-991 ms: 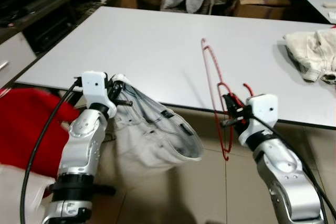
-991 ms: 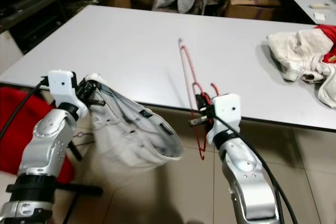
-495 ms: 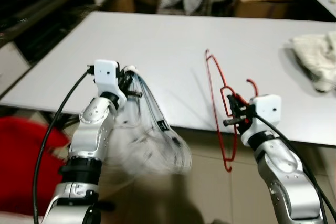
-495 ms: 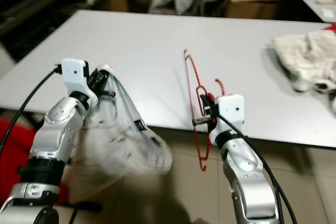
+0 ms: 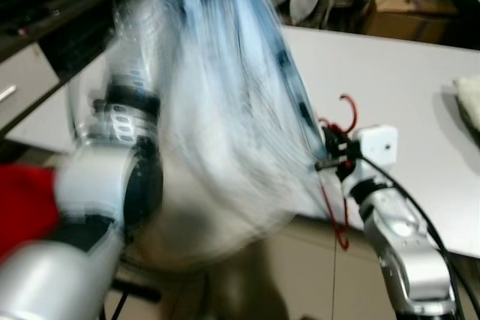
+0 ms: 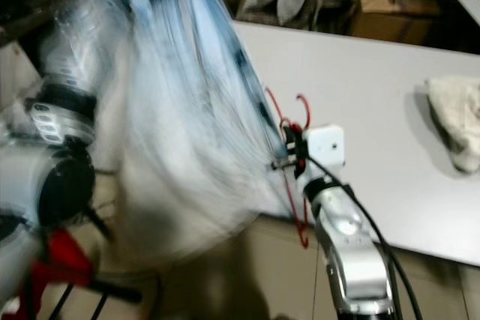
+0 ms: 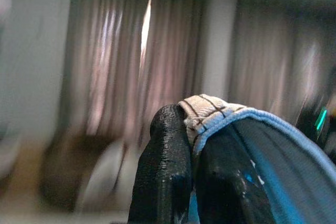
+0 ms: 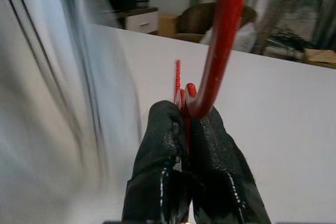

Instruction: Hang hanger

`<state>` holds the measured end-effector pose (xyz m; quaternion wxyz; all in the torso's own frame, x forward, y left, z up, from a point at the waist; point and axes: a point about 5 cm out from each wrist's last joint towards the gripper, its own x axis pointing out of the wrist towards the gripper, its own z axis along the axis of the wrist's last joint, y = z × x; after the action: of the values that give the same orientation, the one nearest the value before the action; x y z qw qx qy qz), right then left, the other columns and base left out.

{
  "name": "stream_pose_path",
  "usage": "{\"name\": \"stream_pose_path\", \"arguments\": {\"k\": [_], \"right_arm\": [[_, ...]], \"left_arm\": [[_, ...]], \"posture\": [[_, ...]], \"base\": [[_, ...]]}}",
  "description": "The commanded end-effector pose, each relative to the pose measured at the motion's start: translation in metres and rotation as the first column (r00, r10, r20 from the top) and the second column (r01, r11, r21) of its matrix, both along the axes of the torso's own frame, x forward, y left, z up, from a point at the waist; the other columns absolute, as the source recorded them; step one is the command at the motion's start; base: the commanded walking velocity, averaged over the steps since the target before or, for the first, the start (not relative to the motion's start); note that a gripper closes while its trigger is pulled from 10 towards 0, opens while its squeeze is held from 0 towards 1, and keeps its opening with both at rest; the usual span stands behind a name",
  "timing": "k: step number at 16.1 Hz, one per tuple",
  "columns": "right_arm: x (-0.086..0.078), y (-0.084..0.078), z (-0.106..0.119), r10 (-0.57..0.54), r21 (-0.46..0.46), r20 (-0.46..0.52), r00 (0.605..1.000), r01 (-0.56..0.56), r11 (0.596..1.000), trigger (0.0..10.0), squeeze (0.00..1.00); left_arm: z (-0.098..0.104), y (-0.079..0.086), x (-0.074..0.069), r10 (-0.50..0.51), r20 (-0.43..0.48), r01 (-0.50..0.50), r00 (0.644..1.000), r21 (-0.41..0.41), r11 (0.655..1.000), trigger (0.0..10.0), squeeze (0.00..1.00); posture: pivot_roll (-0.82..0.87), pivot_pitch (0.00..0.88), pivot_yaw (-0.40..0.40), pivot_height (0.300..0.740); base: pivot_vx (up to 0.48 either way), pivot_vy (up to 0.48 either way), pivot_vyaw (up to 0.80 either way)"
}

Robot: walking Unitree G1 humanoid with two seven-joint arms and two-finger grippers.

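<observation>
My right pincer point(image 8: 185, 129) is pinched tight on the red hanger point(image 5: 346, 110) just below its hook; through the right wrist camera I see the hook curving up past the fingertips point(image 8: 163, 124) and the wire neck caught between them. From the head cameras, the hanger hangs upright at the near edge of the white counter point(image 5: 405, 73), its hook above the counter surface and its lower loop dropping below the edge toward the floor.

My left arm point(image 5: 97, 207) is raised close to the head cameras and heavily blurred. The left pincer point(image 7: 191, 129) is pressed together on the hem of a pale garment point(image 5: 225, 110) — stitched cream edge, blue lining — and the cloth streams as a smear across the left half of the view, reaching right up to the hanger.

Open counter lies to the right of the hanger and behind it. A crumpled cream cloth point(image 6: 457, 125) sits well apart near the counter's right edge. Something red point(image 5: 22, 200) lies low on the left — too blurred to identify.
</observation>
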<state>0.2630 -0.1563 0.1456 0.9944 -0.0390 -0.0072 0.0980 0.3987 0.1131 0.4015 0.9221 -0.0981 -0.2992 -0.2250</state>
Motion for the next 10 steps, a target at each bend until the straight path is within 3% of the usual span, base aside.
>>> {"name": "stream_pose_path", "arguments": {"k": [1, 2, 4, 6, 7, 8, 10], "right_arm": [[0.000, -0.006, -0.001, -0.027, -0.005, 0.001, 1.000, 0.027, 1.000, 10.0, 0.00], [-0.002, -0.007, -0.001, -0.049, 0.003, 0.009, 0.999, 0.049, 0.999, 10.0, 0.00], [-0.004, -0.007, -0.001, -0.063, 0.009, 0.012, 0.998, 0.063, 0.998, 10.0, 0.00], [-0.006, -0.010, -0.003, -0.088, 0.017, 0.011, 0.996, 0.088, 0.996, 10.0, 0.00], [-0.006, -0.010, -0.003, -0.090, 0.017, 0.011, 0.996, 0.090, 0.996, 10.0, 0.00], [-0.005, -0.010, -0.003, -0.090, 0.017, 0.011, 0.996, 0.090, 0.996, 10.0, 0.00], [-0.004, -0.010, -0.002, -0.076, 0.011, 0.011, 0.997, 0.076, 0.997, 10.0, 0.00]], "left_arm": [[0.040, -0.007, -0.012, -0.062, 0.122, 0.072, 0.991, -0.080, 0.994, 10.0, 0.00], [0.059, 0.000, -0.016, -0.067, 0.157, 0.087, 0.985, -0.127, 0.988, 10.0, 0.00], [0.048, 0.003, -0.009, -0.031, 0.123, 0.042, 0.992, -0.083, 0.996, 10.0, 0.00], [-0.041, 0.011, 0.017, 0.064, -0.121, -0.056, 0.991, 0.062, 0.996, 10.0, 0.00], [-0.087, 0.014, 0.023, 0.110, -0.228, -0.076, 0.968, 0.151, 0.986, 10.0, 0.00], [-0.115, 0.016, 0.023, 0.148, -0.277, -0.084, 0.949, 0.231, 0.969, 10.0, 0.00], [-0.212, 0.027, 0.009, 0.257, -0.438, -0.010, 0.862, 0.491, 0.871, 10.0, 0.00]], "posture": [[-0.03, 0.000, 0.076, 0.740], [-0.04, 0.000, 0.091, 0.740], [-0.04, 0.000, 0.101, 0.740], [-0.04, 0.000, 0.099, 0.740], [-0.03, 0.000, 0.098, 0.740], [-0.03, 0.000, 0.090, 0.740], [-0.01, 0.000, 0.070, 0.740]], "base": [[0.319, 0.000, 0.00], [0.285, 0.000, 0.00], [0.270, 0.000, 0.00], [0.264, 0.000, 0.00], [0.251, 0.000, 0.00], [0.000, 0.000, 0.00], [0.000, 0.000, 0.00]]}}
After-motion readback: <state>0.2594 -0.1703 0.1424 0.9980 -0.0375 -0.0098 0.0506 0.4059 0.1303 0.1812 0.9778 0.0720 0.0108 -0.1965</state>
